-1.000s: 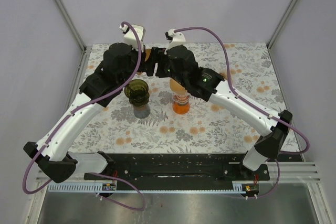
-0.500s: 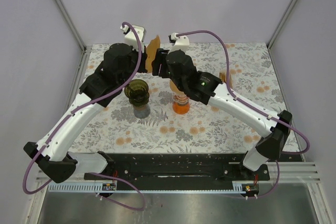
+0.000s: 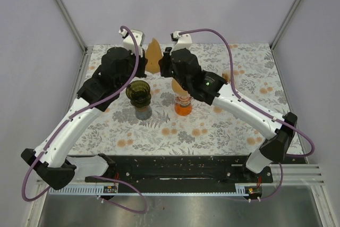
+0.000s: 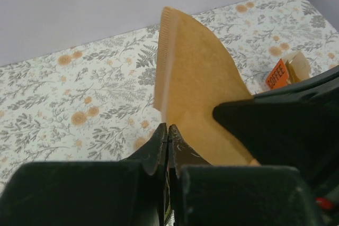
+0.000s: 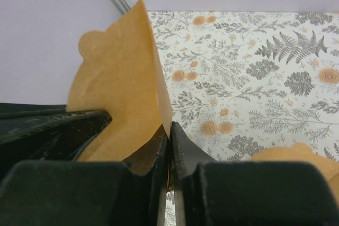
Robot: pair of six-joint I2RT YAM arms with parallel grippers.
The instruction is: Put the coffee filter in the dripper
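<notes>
A tan paper coffee filter (image 3: 153, 57) is held upright in the air at the back of the table, between my two grippers. My left gripper (image 3: 144, 63) is shut on its left edge, and my right gripper (image 3: 162, 65) is shut on its right edge. In the left wrist view the filter (image 4: 196, 78) rises from my closed jaws (image 4: 168, 126). The right wrist view shows its edge (image 5: 119, 83) running down into my closed jaws (image 5: 170, 124). The dark green glass dripper (image 3: 138, 92) stands on the table in front of and below the filter, under the left arm.
An orange translucent vessel with a tan top (image 3: 183, 104) stands to the right of the dripper, under the right arm. A pack of tan filters with an orange COFFEE label (image 4: 276, 73) lies at the right (image 3: 229, 78). The flowered table cloth (image 3: 212, 126) reaches the walls on three sides.
My right gripper has closed on the filter's edge. The filter is still broad and upright, and the left arm has shifted slightly left.
</notes>
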